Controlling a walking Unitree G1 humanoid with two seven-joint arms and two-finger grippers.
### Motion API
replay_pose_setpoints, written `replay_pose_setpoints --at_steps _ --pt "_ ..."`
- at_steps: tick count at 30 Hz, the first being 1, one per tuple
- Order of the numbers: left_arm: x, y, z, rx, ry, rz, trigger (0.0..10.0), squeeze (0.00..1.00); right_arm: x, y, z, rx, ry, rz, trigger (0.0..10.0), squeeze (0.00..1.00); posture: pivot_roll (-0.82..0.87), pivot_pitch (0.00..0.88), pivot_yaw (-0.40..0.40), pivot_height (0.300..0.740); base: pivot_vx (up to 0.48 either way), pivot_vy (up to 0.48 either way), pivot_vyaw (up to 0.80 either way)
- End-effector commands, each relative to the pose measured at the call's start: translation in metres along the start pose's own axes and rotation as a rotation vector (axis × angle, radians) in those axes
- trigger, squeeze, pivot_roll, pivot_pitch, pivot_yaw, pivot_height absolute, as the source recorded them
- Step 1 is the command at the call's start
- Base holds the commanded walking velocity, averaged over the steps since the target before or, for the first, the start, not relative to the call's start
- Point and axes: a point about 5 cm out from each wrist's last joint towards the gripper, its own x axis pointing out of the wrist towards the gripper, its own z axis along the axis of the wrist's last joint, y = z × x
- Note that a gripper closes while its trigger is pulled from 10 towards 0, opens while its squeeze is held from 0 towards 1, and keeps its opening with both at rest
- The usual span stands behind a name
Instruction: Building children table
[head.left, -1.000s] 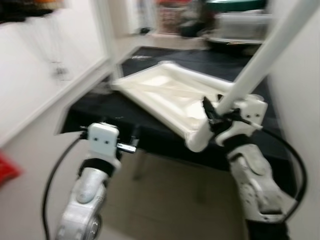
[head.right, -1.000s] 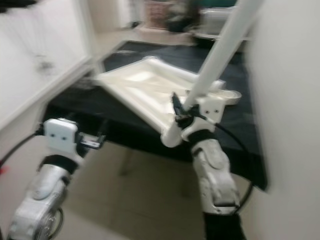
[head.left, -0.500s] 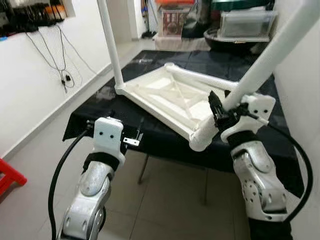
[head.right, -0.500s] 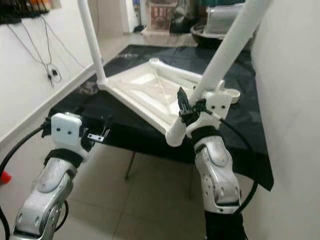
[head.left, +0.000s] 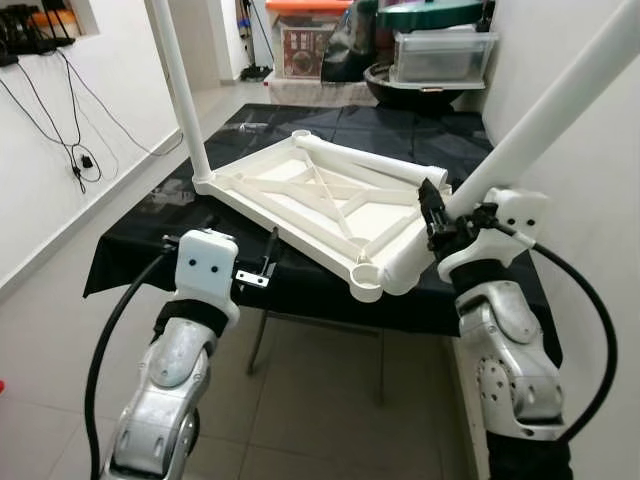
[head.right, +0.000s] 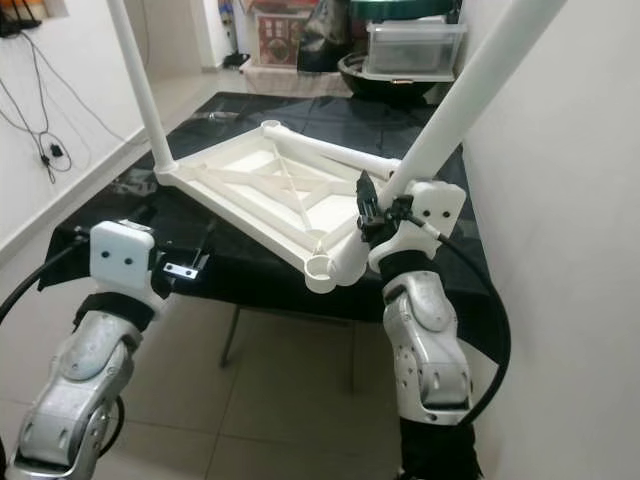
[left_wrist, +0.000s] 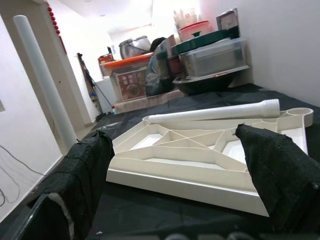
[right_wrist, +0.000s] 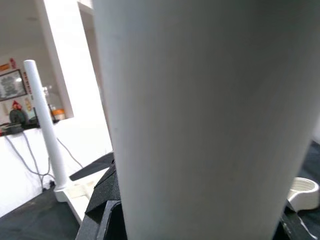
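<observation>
my right gripper (head.left: 437, 222): fingers clamped round a white table leg (head.left: 520, 135) | leg's lower end beside the corner socket (head.left: 365, 278) of the upturned white tabletop (head.left: 320, 205) on the black table (head.left: 140, 245) | my left gripper (head.left: 268, 262): fingers spread, empty, tabletop beyond them

One tabletop (head.left: 330, 200), three legs (head.left: 175, 95).

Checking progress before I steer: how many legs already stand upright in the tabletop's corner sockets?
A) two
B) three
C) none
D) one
D: one leg stands in the tabletop's left corner; the right gripper holds another leg beside the near socket, and a third lies loose.
</observation>
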Motion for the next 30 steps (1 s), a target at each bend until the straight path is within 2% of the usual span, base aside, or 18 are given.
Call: replay_pose_setpoints --at_steps 1,6,12,22,30 --pt "-0.002 0.002 -0.005 0.014 0.019 0.004 10.0 0.00 0.003 0.004 0.003 -0.001 -0.013 0.017 10.0 0.00 0.05 0.068 0.015 0.740 0.000 0.000 0.00" --pt "-0.003 0.003 -0.006 0.017 0.023 0.008 10.0 0.00 0.004 0.005 0.002 0.006 -0.009 0.014 10.0 0.00 0.05 0.072 0.014 0.740 0.000 0.000 0.00" --pt "-0.003 0.003 -0.006 0.015 0.023 0.006 10.0 0.00 0.005 0.004 0.003 0.005 -0.013 0.014 10.0 0.00 0.05 0.073 0.011 0.740 0.255 0.000 0.00" --pt "-0.006 -0.008 -0.010 -0.005 0.033 -0.038 10.0 0.00 0.002 0.006 0.000 0.008 -0.006 0.015 10.0 0.00 0.05 0.058 0.021 0.740 0.283 0.000 0.00" --pt "-0.006 -0.008 -0.011 -0.006 0.035 -0.044 10.0 0.00 0.003 0.004 0.002 0.004 -0.013 0.012 10.0 0.00 0.05 0.049 0.021 0.740 0.286 0.000 0.00"
